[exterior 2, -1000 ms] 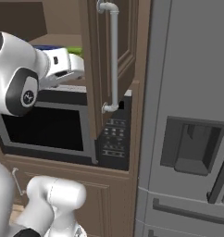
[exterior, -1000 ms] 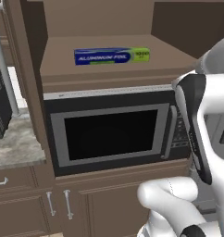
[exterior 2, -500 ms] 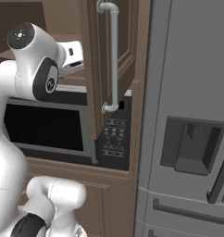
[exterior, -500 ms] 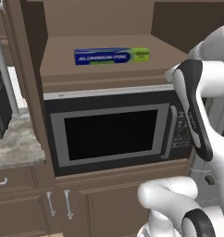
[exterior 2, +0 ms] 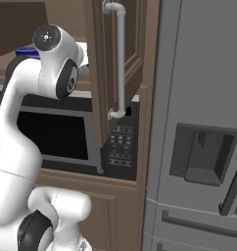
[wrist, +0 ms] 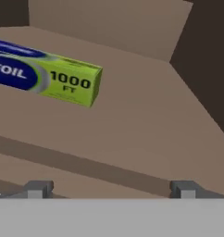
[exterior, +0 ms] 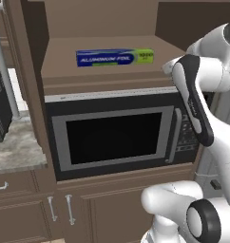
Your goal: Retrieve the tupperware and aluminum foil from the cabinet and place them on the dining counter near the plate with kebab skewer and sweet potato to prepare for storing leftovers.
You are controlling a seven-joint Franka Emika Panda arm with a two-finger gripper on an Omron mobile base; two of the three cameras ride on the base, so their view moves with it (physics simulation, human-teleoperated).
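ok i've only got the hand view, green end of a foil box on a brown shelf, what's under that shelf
observer: a microwave sits directly below the shelf that the foil box lies on
operator: and where's the door
observer: the cabinet door stands open to the right of the arm, with its white bar handle on the side toward the fridge
operator: how much box is off my picture
observer: most of it; in the left base view it is long and narrow, blue along its length, lying crosswise on the shelf with the green end to the right
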